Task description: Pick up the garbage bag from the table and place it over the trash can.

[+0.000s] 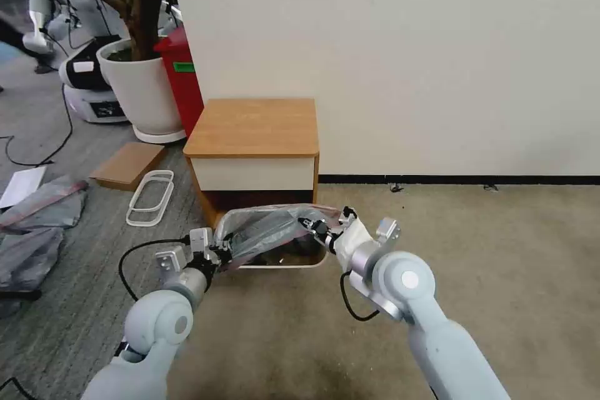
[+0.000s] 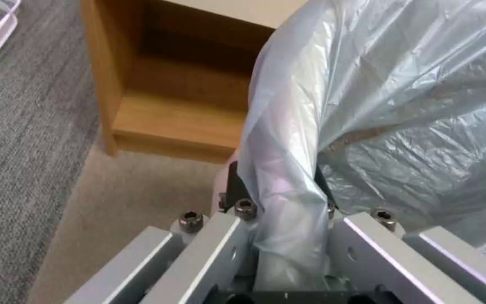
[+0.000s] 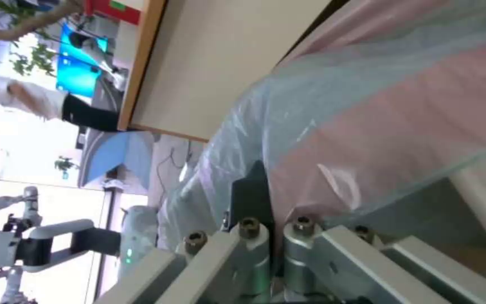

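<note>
Item: thin, crinkly, translucent grey plastic garbage bag (image 1: 269,231) with a pinkish edge. Off the small orange-brown wooden nightstand table (image 1: 253,126), whose top is bare. Held stretched over the cream-beige rectangular plastic trash can (image 1: 294,264), which stands on the carpet in front of the table.

Left gripper (image 1: 220,254): clamped on the bag's left end, film bunched between its jaws.

Right gripper (image 1: 310,225): pinching the right end.

Status: pick-up done; mouth spread above the rim. Judged remaining: seating the edge around the rim and letting go.

No text or label can be read.
</note>
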